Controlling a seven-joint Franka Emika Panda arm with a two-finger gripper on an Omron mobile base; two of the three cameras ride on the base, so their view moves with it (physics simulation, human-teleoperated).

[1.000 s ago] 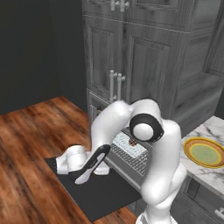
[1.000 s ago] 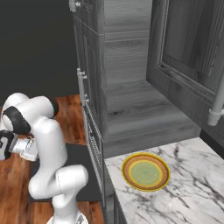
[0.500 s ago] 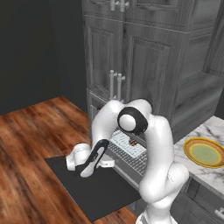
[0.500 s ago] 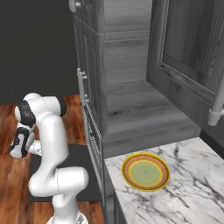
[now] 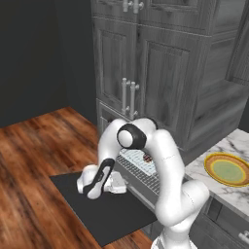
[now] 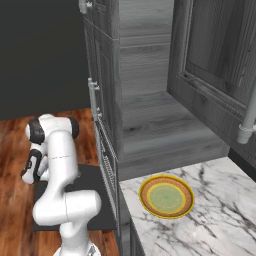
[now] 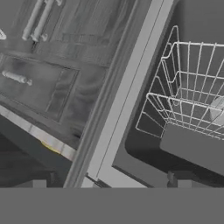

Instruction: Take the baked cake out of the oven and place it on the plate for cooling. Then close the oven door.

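Over the lowered oven door (image 5: 104, 206), the claw (image 5: 92, 193) hangs wide and empty (around counter height); the baked cake (image 5: 148, 158) sits on the oven (image 5: 141, 168) rack, the plate (image 5: 227, 169) on the counter (image 5: 228, 194).

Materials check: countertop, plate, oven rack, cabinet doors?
Countertop: looks like polished marble, white with grey veining.
Plate: probably glazed ceramic, with a yellow-orange rim, pale green centre and smooth sheen.
Oven rack: thin pale wire grid, likely metal.
Cabinet doors: grey wood, visible grain, matte, with metal-looking bar handles.
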